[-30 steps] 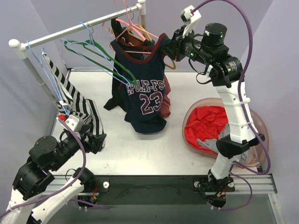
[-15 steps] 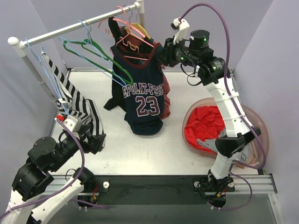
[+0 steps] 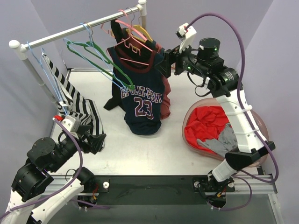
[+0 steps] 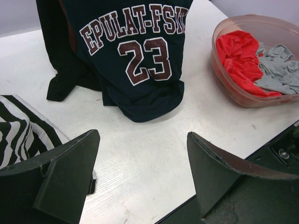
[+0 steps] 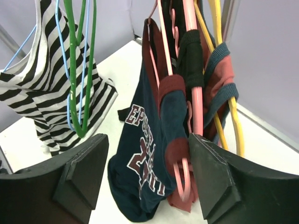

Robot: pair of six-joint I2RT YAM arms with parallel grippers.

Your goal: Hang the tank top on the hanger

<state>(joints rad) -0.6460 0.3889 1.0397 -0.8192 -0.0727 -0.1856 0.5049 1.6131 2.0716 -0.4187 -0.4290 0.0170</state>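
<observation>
The navy blue sleeveless jersey (image 3: 142, 100) with dark red trim and a white-outlined dark red number 23 is suspended below the white clothes rail (image 3: 74, 28). Its hem is crumpled on the white table (image 3: 140, 154). The thin pink plastic hanger (image 3: 140, 46) is hooked on the rail, with its outline located in the neck opening of the jersey. In the right wrist view, a red-trimmed shoulder strap is seen draped over a pink hanger arm (image 5: 196, 105). The seating of the other strap cannot be determined.

The right gripper (image 3: 167, 64) is positioned just beside the jersey's shoulder. Its jaws are spread wide and nothing is held.

The left gripper (image 3: 96, 140) is located well above the table, beside the black-and-white striped garment (image 3: 77, 105). Its jaws are likewise parted and empty.

A green hanger (image 3: 100, 58) and a yellow hanger (image 5: 224, 93) are also carried on the rail. A translucent pink tub (image 3: 187, 121) containing red and grey cloth is placed at the right of the table.
</observation>
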